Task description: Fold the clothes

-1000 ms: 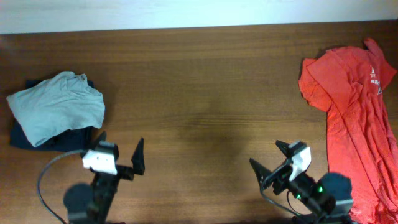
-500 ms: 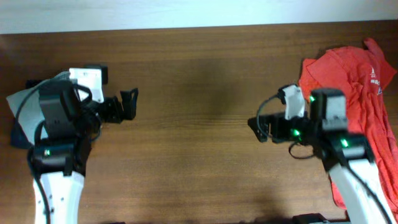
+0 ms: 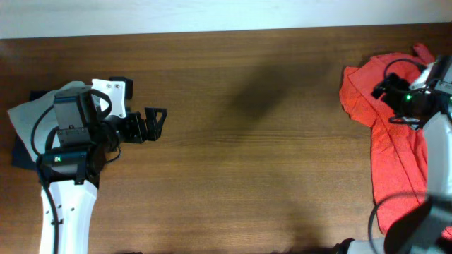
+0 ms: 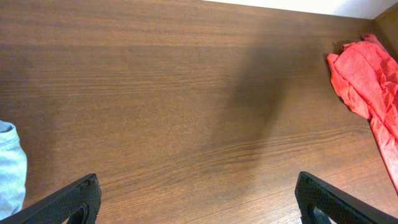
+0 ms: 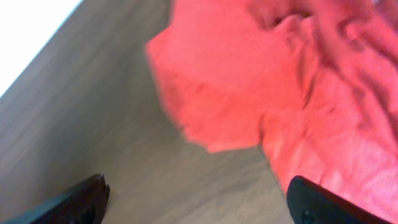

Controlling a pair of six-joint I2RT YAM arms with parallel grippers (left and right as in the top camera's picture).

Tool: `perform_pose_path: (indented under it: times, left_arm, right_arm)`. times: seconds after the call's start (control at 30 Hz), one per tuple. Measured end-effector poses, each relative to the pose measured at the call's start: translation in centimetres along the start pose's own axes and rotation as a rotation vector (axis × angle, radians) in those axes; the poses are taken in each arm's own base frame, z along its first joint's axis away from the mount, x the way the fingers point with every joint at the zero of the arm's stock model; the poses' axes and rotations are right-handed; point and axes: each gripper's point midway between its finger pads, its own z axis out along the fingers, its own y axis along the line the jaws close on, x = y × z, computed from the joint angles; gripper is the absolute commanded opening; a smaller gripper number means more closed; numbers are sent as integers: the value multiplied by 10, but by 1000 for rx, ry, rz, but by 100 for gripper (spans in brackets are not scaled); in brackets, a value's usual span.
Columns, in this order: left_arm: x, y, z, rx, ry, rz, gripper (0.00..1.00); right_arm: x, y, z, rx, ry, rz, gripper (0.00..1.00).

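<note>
One of the clothes, an orange-red T-shirt (image 3: 397,141), lies crumpled along the table's right side, and also shows in the left wrist view (image 4: 367,74). My right gripper (image 3: 382,89) hovers over its upper left part, open. In the right wrist view the shirt (image 5: 280,81) fills the upper right; my right gripper (image 5: 202,198) has one fingertip over wood, the other over red cloth, and nothing between them. My left gripper (image 3: 157,121) is open over bare wood at the left, far from the shirt, and is empty in its own view (image 4: 199,202).
A light grey garment (image 3: 28,116) lies on a dark navy one (image 3: 21,156) at the far left, partly hidden by my left arm; its edge shows in the left wrist view (image 4: 9,168). A white strip (image 3: 212,14) runs behind the brown wooden table (image 3: 254,162).
Both arms rose from the near edge. The right arm then swung right, onto the orange-red shirt. The left gripper shifted slightly right and toward the near edge.
</note>
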Motion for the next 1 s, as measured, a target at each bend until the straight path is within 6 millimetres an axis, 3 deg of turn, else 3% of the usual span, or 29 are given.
perform_pose_path:
  times: [0.3, 0.47, 0.7, 0.77, 0.87, 0.93, 1.0]
  left_arm:
    - [3, 0, 0, 1, 10, -7, 99]
    - [3, -1, 0, 3, 11, -8, 100]
    - [3, -1, 0, 3, 11, -8, 99]
    - [3, -1, 0, 3, 11, -8, 99]
    - [3, -1, 0, 3, 11, -8, 99]
    - [3, -1, 0, 3, 11, -8, 99]
    - [3, -1, 0, 4, 11, -8, 99]
  right_arm:
    - [-24, -70, 87, 50, -24, 197, 92]
    - [-23, -86, 123, 31, -20, 241, 87]
    - [-34, -85, 128, 10, -65, 239, 77]
    - [-32, -87, 132, 17, -62, 242, 68]
    - [-27, -91, 139, 28, -47, 244, 42]
    - [-27, -92, 141, 27, -50, 245, 13]
    - [-28, -88, 141, 8, -46, 244, 4]
